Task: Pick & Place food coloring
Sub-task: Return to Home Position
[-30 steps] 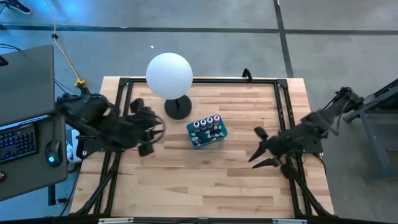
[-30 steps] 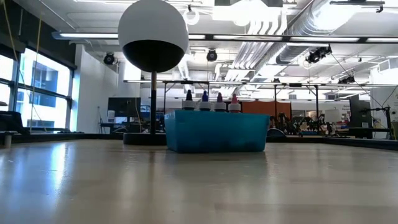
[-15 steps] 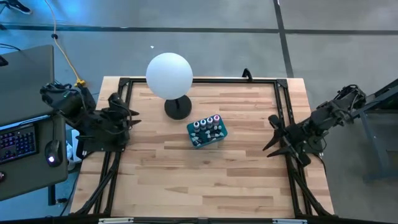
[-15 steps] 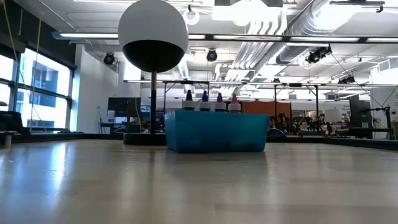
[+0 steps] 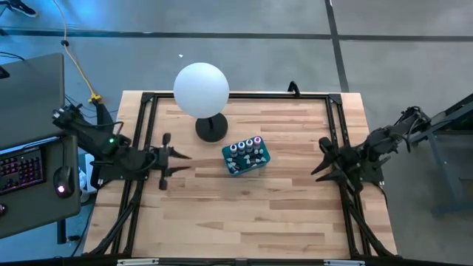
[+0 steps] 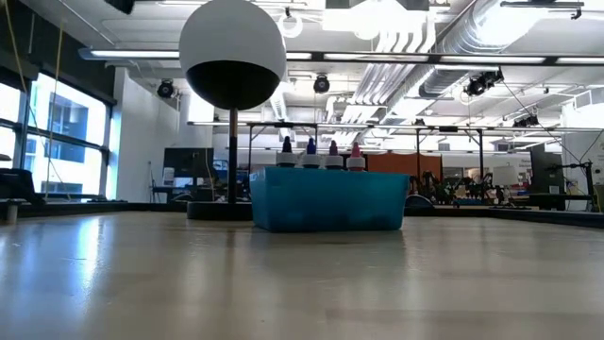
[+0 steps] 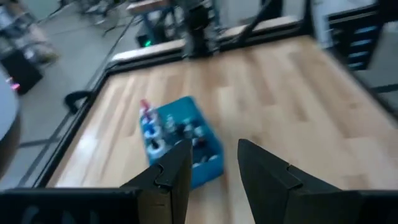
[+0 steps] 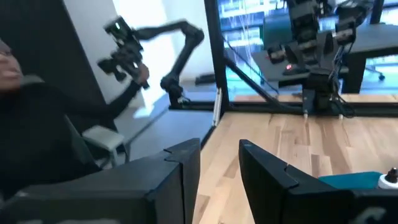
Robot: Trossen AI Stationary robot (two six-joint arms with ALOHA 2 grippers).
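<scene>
The food coloring bottles [image 5: 244, 146] stand upright in a row inside a small teal tray [image 5: 238, 165] near the table's middle. Their coloured tops [image 6: 321, 149] rise above the tray's rim [image 6: 328, 175] in the low view. My left gripper [image 5: 176, 159] is open above the table's left part, a little left of the tray, pointing at it. In its wrist view the tray [image 7: 210, 163] and bottles [image 7: 149, 124] lie just beyond the gripper [image 7: 214, 167]. My right gripper [image 5: 321, 158] is open near the right rail; its wrist view [image 8: 221, 169] shows only a corner of the tray [image 8: 357, 180].
A white globe lamp [image 5: 201, 89] on a black round base [image 5: 211, 128] stands just beyond the tray, toward the far left. Black frame rails [image 5: 336, 125] border the table. A keyboard and mouse [image 5: 22, 166] sit off the left edge. Bare wood [image 5: 244, 214] fills the near half.
My left gripper drew back toward the left edge, then swung out again and now points at the tray from the left. My right gripper moved away from the tray toward the right rail and a little toward the far edge. Tray and bottles stayed still.
</scene>
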